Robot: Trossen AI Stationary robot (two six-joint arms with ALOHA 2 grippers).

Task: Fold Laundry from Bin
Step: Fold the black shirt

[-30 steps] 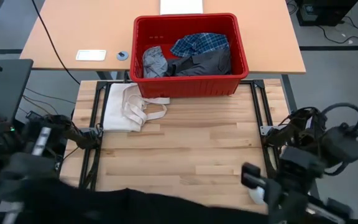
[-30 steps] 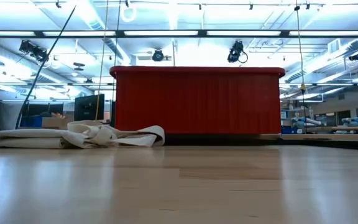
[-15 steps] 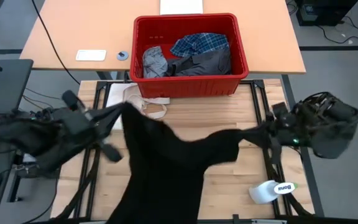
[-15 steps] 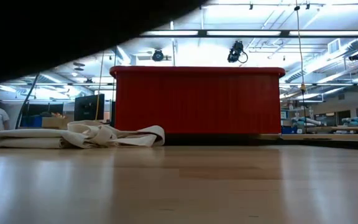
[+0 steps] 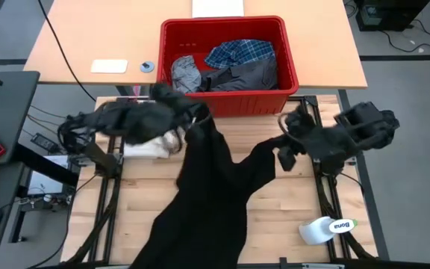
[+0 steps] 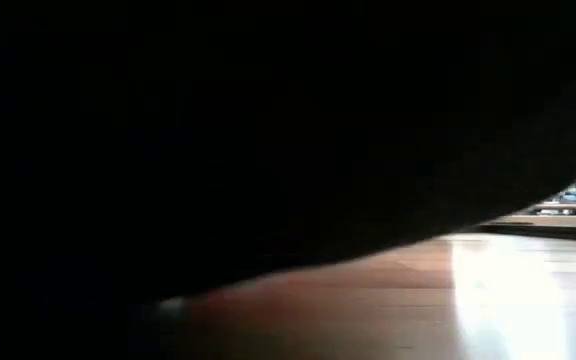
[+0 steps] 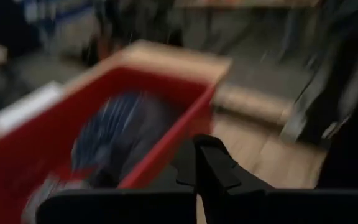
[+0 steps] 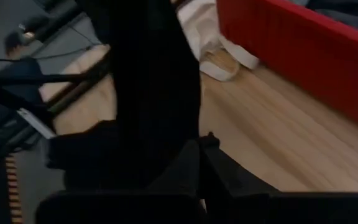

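The red bin (image 5: 228, 104) stands at the table's far edge. In it lie a blue-and-white plaid shirt (image 5: 239, 52), a light grey garment (image 5: 185, 73) and a dark grey one (image 5: 246, 75). A large black garment (image 5: 207, 194) hangs between my two shut grippers and trails down over the table to its near edge. My left gripper (image 5: 200, 119) is just in front of the bin's left half, and my right gripper (image 5: 284, 148) is toward the table's right side. In the low view the black garment (image 6: 268, 130) fills almost the whole picture. My left gripper holds the black garment by its upper left end (image 5: 204, 128), from the table's left side and slightly downward. That end is lifted clear, and the rest falls away onto the table. My right gripper holds the garment's upper right end (image 5: 273, 148), slanting down from the table's right. The cloth (image 8: 166, 143) sags slack from the fingers toward the other arm.
A cream-white cloth with strap loops (image 5: 154, 143) lies at the table's far left, partly under my left arm. A white labelled object (image 5: 327, 229) lies near the right front corner. A white card (image 5: 109, 66) and a small disc (image 5: 147, 66) lie on the tan table behind.
Both grippers have swung down from the near edge toward the bin and drawn closer together, tipping downward. They have carried the black garment with them. It has come down and forward from the near edge, first stretched between them, and now sags across the table and covers the low view.
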